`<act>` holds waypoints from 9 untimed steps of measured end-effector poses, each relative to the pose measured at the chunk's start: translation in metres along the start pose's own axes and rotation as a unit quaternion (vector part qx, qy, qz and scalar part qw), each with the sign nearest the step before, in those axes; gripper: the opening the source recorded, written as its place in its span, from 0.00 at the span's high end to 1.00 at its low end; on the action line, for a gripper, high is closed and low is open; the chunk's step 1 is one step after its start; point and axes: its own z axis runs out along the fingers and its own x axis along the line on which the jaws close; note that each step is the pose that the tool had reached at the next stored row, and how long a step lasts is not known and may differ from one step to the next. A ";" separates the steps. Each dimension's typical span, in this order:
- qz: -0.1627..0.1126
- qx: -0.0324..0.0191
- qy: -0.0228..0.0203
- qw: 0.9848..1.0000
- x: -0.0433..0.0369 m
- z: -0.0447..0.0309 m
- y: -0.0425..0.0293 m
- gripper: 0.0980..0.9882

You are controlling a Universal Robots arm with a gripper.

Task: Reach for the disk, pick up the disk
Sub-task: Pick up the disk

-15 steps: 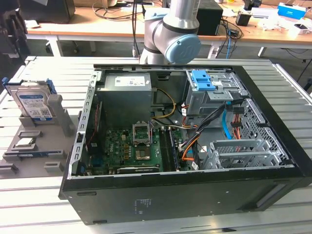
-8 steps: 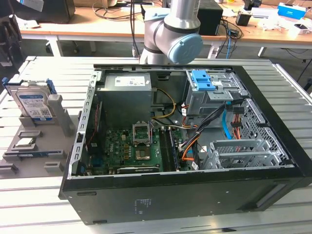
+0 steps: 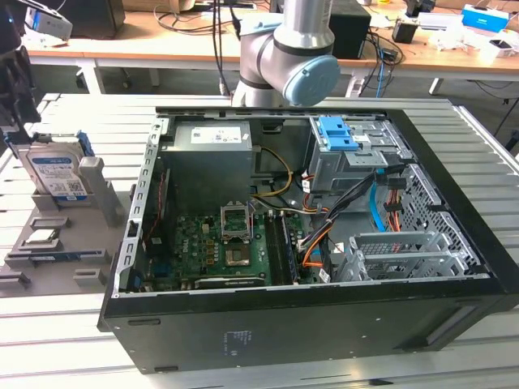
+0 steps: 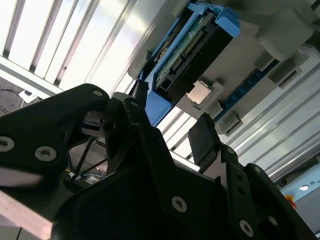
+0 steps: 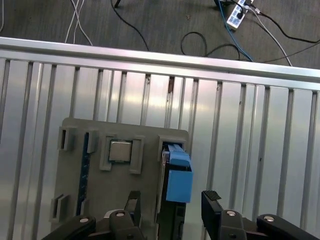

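Observation:
The disk [image 3: 55,172] stands on edge in a grey holder [image 3: 49,267] at the exterior view's left, its white-and-blue label facing the camera and blue rails on its sides. My gripper [image 3: 18,121] hangs just above it at the far left edge. In the first wrist view the gripper [image 5: 172,202] is open, with one black finger [image 5: 132,204] on each side of the disk's blue-railed top edge [image 5: 176,175] and not touching it. The second wrist view shows the gripper [image 4: 170,120] open below the disk [image 4: 195,45].
A small square silver chip [image 5: 120,151] lies in a slot of the holder beside the disk. An open black computer case [image 3: 454,267] takes up the middle of the slatted metal table [image 3: 49,340], with a blue bracket [image 3: 336,134] in its drive bay. Cables lie on the floor [image 5: 210,30].

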 end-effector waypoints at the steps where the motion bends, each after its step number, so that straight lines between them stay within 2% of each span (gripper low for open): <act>1: 0.004 0.000 0.000 1.000 -0.0001 0.0039 -0.0002 0.44; 9: 0.022 -0.001 -0.001 1.000 -0.0018 0.0166 -0.0009 0.44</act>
